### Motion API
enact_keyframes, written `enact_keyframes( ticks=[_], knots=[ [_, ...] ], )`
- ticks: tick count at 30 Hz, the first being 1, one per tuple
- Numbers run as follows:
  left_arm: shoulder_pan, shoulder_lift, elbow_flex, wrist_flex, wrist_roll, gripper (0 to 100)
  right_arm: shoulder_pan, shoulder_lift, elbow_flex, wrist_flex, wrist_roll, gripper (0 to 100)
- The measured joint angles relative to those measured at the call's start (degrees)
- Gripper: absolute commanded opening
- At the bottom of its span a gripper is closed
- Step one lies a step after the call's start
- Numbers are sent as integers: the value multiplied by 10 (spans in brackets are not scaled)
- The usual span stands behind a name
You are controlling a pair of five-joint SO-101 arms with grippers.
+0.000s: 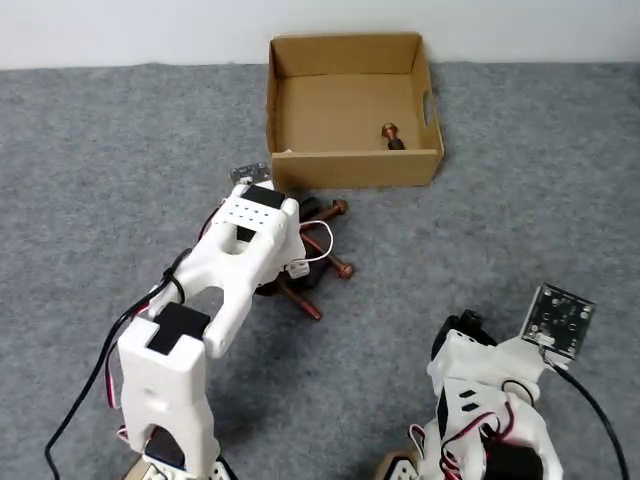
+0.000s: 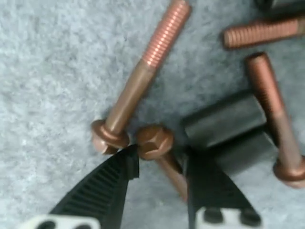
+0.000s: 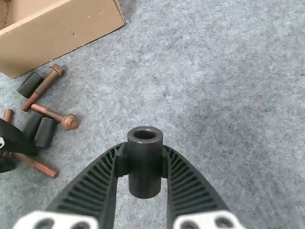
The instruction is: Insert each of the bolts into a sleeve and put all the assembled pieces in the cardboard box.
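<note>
Several copper bolts and black sleeves lie in a pile on the grey carpet just in front of the cardboard box (image 1: 345,165). My left gripper (image 2: 159,160) is down in that pile, open, with one bolt's hex head (image 2: 155,142) between its fingertips and the shaft running back between the fingers. Another bolt (image 2: 138,81) lies right beside it, and two sleeves (image 2: 224,119) lie close on the other side. My right gripper (image 3: 144,156) is shut on a black sleeve (image 3: 144,179), held upright with its hole upward. One bolt in a sleeve (image 1: 391,136) lies in the box.
The left arm (image 1: 235,270) covers much of the pile in the high view; loose bolts (image 1: 335,210) stick out beside it. The right arm (image 1: 485,395) stays near the front right. Open carpet lies to the right of the pile and box (image 3: 57,28).
</note>
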Motion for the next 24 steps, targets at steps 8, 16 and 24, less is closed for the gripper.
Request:
enact_keyframes(
  ticks=[8, 16, 24],
  knots=[
    [1, 4, -8, -19, 10, 3, -10, 0, 5, -6, 0, 7],
    [9, -73, -5, -12, 9, 3, -11, 0, 5, -6, 0, 7],
    [75, -258, 6, 52, -43, 3, -11, -2, 5, -6, 0, 7]
  ],
)
